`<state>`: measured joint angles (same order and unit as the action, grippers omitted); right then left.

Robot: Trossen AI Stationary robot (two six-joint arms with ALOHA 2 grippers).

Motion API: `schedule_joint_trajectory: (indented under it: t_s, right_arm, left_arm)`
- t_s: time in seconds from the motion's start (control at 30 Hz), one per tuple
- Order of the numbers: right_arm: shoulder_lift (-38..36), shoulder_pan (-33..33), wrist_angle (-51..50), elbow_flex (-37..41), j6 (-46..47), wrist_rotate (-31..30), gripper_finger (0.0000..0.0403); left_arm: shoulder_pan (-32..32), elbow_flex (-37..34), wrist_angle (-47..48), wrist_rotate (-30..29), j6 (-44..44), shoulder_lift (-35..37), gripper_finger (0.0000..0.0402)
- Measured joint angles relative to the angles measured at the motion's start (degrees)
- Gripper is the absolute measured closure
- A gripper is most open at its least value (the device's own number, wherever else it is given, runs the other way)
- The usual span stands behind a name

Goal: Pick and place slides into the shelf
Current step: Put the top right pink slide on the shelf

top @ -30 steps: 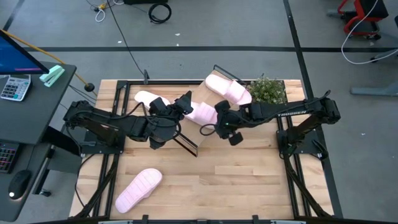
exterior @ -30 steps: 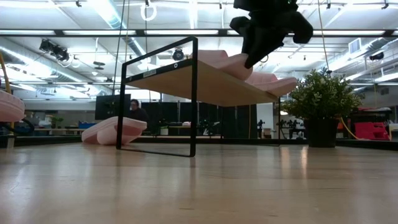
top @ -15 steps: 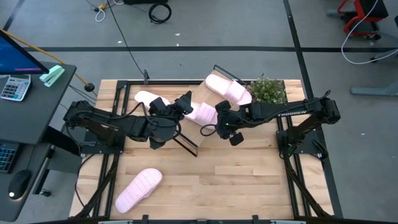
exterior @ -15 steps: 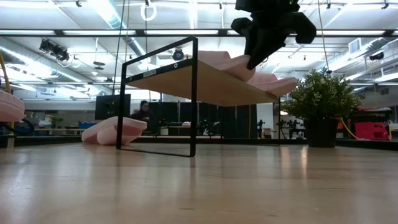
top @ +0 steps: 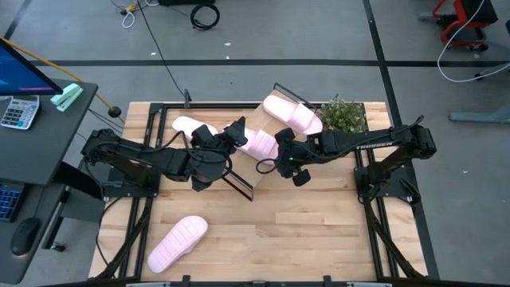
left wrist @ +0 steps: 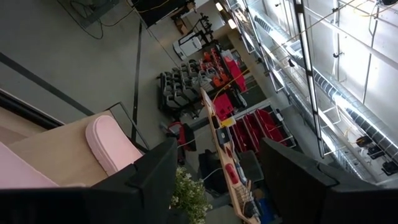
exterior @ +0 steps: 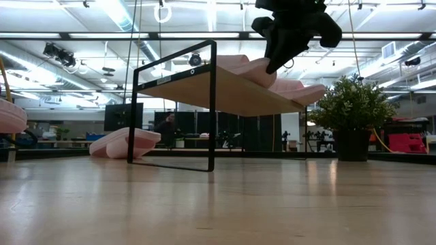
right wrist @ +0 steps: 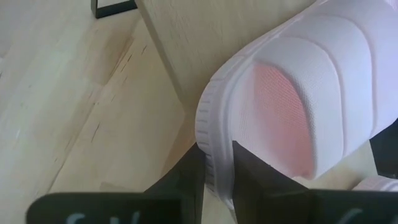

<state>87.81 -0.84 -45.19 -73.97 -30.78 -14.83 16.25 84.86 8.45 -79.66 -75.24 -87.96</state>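
Note:
The shelf (top: 256,121) stands mid-table, its wood board (exterior: 225,92) on a black wire frame. Two pale pink slides lie on the board: one (top: 292,115) at the far end, one (top: 259,144) nearer, with my right gripper (top: 280,147) shut on it. A third slide (top: 185,124) lies on the table behind the left arm. The fourth (top: 177,241) lies near the table's near-left corner. My left gripper (top: 237,131) hovers open by the shelf's left side, and nothing shows between its fingers (left wrist: 155,177). My right gripper (right wrist: 214,165) pinches the raised rim of the slide's sole (right wrist: 208,134) at its rounded end, one finger (right wrist: 249,177) over the footbed and one (right wrist: 189,171) outside. It comes from above, slanting from the table's right (exterior: 272,61). The slide lies flat on the shelf board (right wrist: 205,37).
A potted plant (top: 343,115) stands at the table's far right, close to the shelf's far end. Open tabletop (top: 303,231) stretches along the near side. A desk with a calculator and keyboard (top: 20,112) sits off the table's left.

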Motion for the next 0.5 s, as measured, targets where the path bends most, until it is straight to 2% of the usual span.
schedule_joint_trajectory:
  t_s: [0.5]
  right_arm:
    - [-1.9, 0.3, -4.2, 0.0, 2.6, -0.5, 0.0346]
  left_arm:
    - [0.0, 0.0, 0.0, 0.0, -0.1, 0.0, 0.0173]
